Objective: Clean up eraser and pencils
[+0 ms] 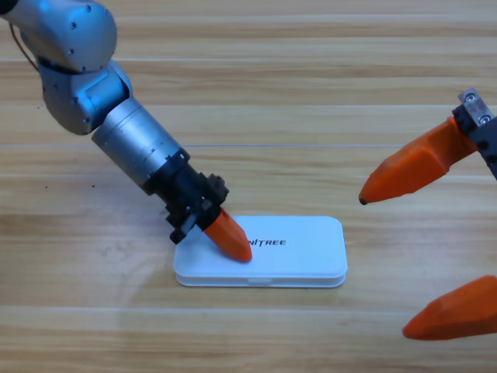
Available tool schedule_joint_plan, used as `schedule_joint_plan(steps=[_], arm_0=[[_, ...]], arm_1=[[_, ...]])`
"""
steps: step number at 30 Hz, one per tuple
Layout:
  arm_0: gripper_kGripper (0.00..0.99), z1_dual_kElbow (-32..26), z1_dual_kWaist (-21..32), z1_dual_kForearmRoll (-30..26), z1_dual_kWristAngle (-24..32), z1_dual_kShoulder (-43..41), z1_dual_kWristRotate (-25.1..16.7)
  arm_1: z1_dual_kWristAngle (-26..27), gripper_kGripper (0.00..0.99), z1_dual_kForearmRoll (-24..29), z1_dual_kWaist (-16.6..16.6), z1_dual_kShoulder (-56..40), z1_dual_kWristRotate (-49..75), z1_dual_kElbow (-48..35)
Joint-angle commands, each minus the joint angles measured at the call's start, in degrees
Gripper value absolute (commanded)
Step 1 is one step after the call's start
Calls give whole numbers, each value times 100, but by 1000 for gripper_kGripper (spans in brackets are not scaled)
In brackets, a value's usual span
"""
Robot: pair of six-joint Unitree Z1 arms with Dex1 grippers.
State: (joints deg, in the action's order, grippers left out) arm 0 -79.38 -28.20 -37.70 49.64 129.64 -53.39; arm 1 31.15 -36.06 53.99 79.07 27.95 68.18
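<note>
Eraser and pencils: none visible; the white case (260,252), lower centre of the frame, lies closed on the bench (311,93). Left fingers (230,237) press on its lid's left end, gap hidden. Right fingers (427,249) at right edge, spread wide, holding nothing.

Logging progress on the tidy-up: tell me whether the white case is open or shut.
Shut. The flat white rounded-rectangle plastic case lies lid-up on its base, one seam around its edge; the left gripper presses its lid's left end. No eraser or pencils show.
</note>
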Motion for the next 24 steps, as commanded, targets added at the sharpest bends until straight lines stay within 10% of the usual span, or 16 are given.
schedule_joint_plan(steps=[1,16,24], arm_0=[[0,274,-177,220,-349,290,109],[0,327,-529,-650,-2916,-4122,927],[0,406,-1214,-1160,-3021,-4702,1076]], arm_1=[[110,990,73,-90,214,-35,-121],[110,990,73,-90,214,-44,-121],[58,990,64,-81,214,-79,-103]])
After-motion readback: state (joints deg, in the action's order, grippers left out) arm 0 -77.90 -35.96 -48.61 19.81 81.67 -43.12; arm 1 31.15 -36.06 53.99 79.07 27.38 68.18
